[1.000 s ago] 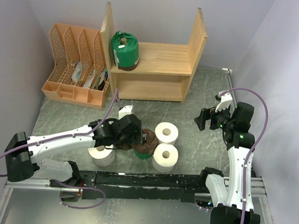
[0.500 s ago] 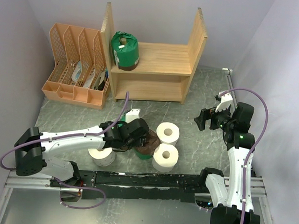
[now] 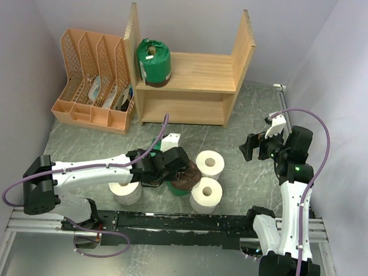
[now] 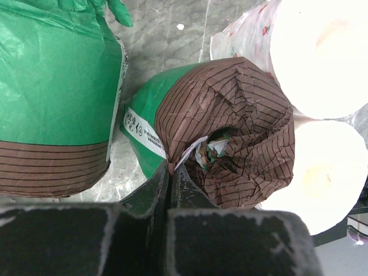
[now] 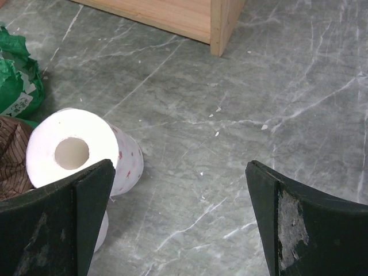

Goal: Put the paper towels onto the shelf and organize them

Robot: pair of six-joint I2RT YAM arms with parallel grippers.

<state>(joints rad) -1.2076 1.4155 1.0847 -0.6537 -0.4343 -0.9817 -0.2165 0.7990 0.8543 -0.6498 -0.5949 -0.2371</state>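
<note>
Nearest the arm bases a white roll (image 3: 205,194) stands on end, touching the brown-ended roll (image 3: 185,176) on its left. A second white roll (image 3: 209,163) stands just behind, crowding that side. A third white roll (image 3: 125,192) sits under the left arm. The left pincer (image 4: 170,175) is pinched tight on the brown-ended roll's crinkled wrapper, another green roll (image 4: 54,86) just beside it. The right pincer (image 5: 179,167) hangs wide open, holding nothing. Farthest back, a wrapped green roll (image 3: 154,62) sits at the left end of the upper board of the shelf (image 3: 205,72), next to an orange file rack (image 3: 92,79).

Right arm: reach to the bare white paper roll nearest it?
Probably yes: the open right gripper faces that bare white paper roll, only grey marbled tabletop between; the left gripper pinches the adjacent brown-wrapped roll.
</note>
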